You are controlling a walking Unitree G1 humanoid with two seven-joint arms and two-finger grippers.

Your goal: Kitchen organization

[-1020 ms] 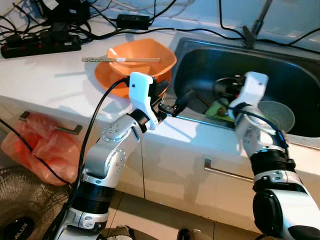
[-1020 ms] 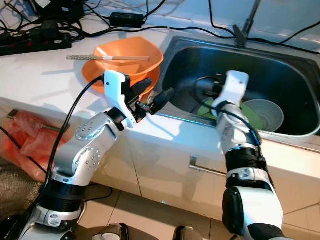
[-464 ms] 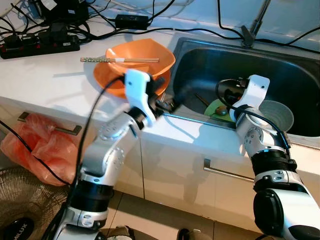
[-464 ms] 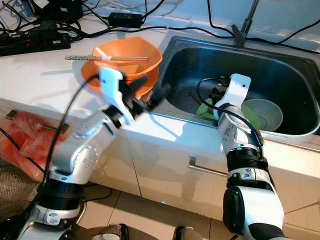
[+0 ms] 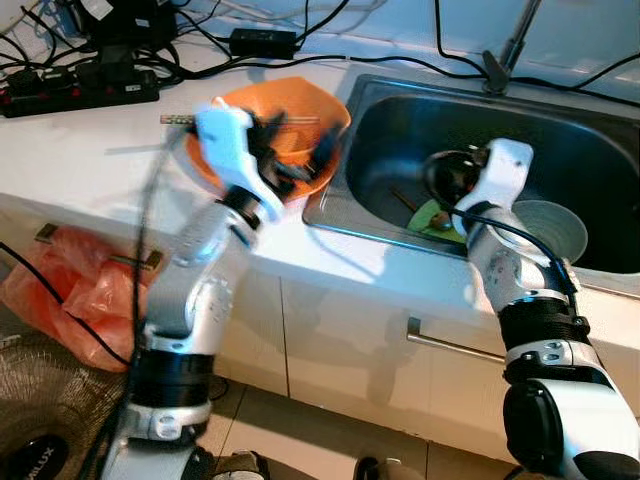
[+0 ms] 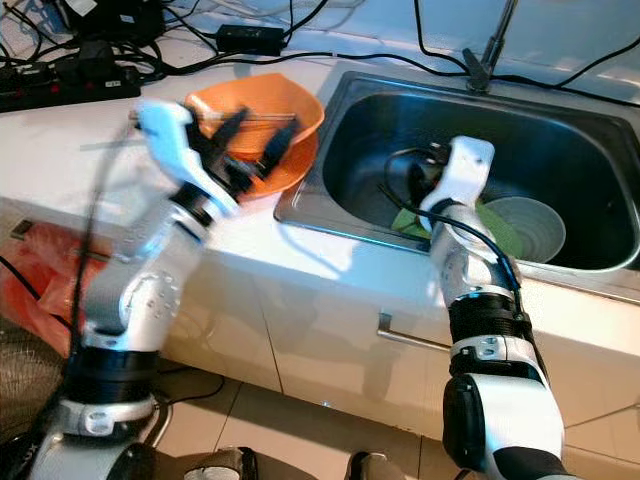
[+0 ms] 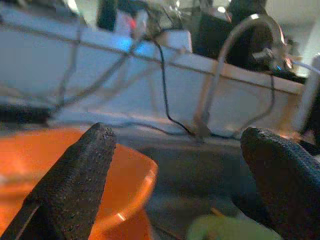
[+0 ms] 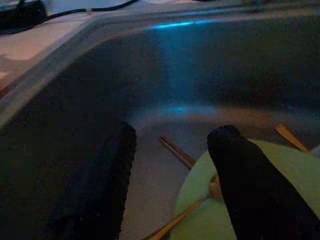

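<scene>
The left gripper (image 5: pixel 298 152) hangs over the orange bowl (image 5: pixel 300 115) in the upper middle of the frame, fingers spread wide and holding nothing (arm's a bit blurry). Chopsticks (image 6: pixel 262 116) lie across the bowl's rim. The right gripper (image 8: pixel 172 165) is down in the sink (image 5: pixel 560 130) at the right, jaws parted and empty, just above a green plate (image 8: pixel 240 200) with a spoon on it. A pale bowl (image 5: pixel 555 230) sits beside that plate.

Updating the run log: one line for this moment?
left gripper: open, over orange bowl | right gripper: open, in sink above green plate
</scene>
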